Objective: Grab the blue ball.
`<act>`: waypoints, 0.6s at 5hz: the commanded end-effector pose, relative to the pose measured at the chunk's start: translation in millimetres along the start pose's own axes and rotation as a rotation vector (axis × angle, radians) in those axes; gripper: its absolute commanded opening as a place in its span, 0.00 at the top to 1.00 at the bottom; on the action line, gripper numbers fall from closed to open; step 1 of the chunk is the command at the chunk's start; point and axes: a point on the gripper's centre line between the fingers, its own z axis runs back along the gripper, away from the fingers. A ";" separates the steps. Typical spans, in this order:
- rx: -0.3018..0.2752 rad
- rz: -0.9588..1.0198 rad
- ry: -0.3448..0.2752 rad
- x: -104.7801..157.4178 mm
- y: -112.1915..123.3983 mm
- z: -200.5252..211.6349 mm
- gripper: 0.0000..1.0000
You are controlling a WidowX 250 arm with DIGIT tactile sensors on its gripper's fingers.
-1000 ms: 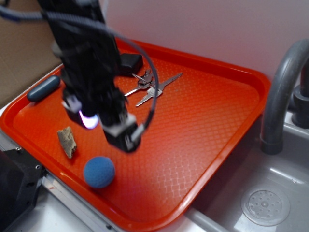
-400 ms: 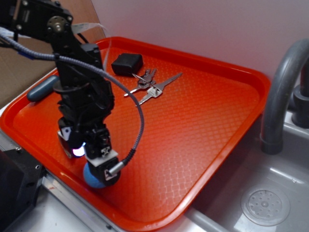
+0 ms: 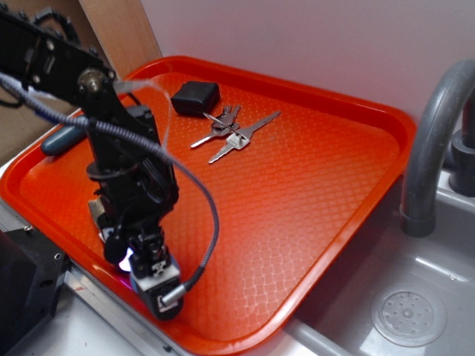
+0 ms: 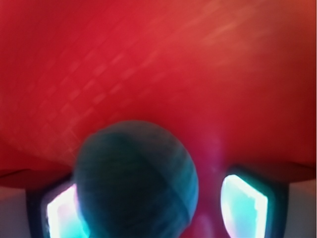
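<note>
Left to right, exterior view: capsule (image 3: 63, 139) sits on the tray's left rim, well clear of the action. Arm (image 3: 122, 167) reaches down over the front-left part of the tray (image 3: 319, 185), gripper (image 3: 148, 278) low near the front rim, purple light glowing at its base. Ball isn't visible from this side; arm and gripper body cover that spot. Small tan scrap (image 3: 95, 209) just peeks out behind the arm. Further right: black fob (image 3: 195, 97) w/ keys (image 3: 234, 132) near the back, apart from everything else. Rest of tray bare. Sink (image 3: 415, 297) and faucet (image 3: 434, 141) at far right, not involved.

Wrist view: ball (image 4: 136, 181) sits between the two fingers (image 4: 245, 201), lit cyan on both sides. Left finger looks close to or touching the ball; gap shows on the right. So the gripper is spread, straddling the ball, not clamped yet. View is blurry, so contact on the left is uncertain.

Progress: approach and descent look done, ball is bracketed on the tray near its front-left edge. Left to do: close fingers on it, confirm hold, lift. Ball is round, could roll out sideways if one finger hits first.
</note>
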 end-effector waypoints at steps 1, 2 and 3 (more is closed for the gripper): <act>-0.007 -0.053 -0.012 -6.1 -6.9 4.5 1.00; 0.036 -0.003 -0.055 -0.4 -9.7 25.1 1.00; 0.159 0.179 -0.201 9.0 -18.9 68.8 1.00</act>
